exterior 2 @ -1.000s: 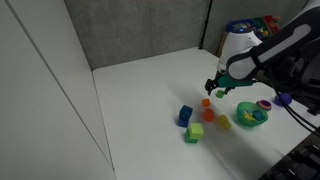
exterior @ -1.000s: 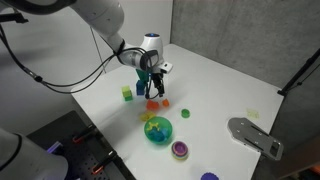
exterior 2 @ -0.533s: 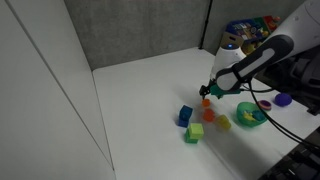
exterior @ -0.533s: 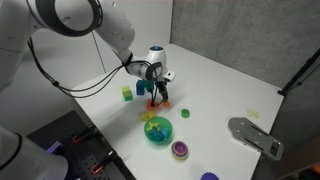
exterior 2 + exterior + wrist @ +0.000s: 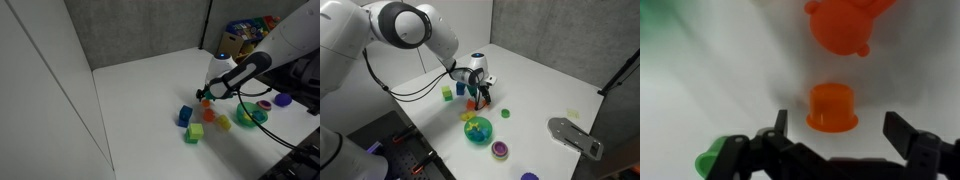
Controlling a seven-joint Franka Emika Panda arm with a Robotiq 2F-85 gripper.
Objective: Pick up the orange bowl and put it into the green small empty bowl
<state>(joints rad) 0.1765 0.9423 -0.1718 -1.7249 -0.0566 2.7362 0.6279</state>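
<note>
The orange bowl point(image 5: 832, 107) lies on the white table, rim down, in the wrist view. It sits between and just beyond the fingers of my gripper point(image 5: 840, 128), which is open and empty. In both exterior views the gripper point(image 5: 480, 94) point(image 5: 206, 95) hangs low over the orange bowl point(image 5: 206, 102), which stays in view. The green small empty bowl point(image 5: 447, 94) point(image 5: 194, 132) stands a short way off.
A larger orange piece point(image 5: 845, 25) lies just past the orange bowl. A teal-green bowl point(image 5: 478, 130) point(image 5: 250, 115) holds toy pieces. A purple bowl point(image 5: 500, 150), a red piece point(image 5: 505, 113) and a grey plate point(image 5: 575, 135) lie further along the table.
The gripper has come down and shifted slightly over the orange bowl, still open. Nothing on the table has moved.
</note>
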